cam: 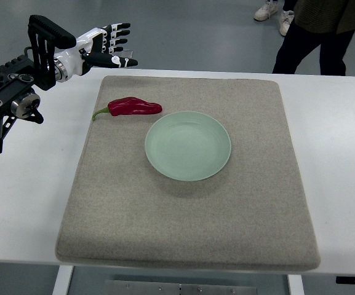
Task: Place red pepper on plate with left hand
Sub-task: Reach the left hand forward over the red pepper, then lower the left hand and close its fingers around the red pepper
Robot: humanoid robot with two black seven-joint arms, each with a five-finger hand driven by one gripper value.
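Observation:
A red pepper (133,107) with a green stem lies on the grey mat (189,215), just left of and behind the pale green plate (187,145). The plate holds nothing. My left hand (111,46) hovers beyond the mat's far left corner, above and behind the pepper, its fingers stretched out and holding nothing. The left arm enters from the picture's left edge. No right arm shows.
The mat lies on a white table (29,184). A person's legs and shoes (300,37) stand past the table's far right edge.

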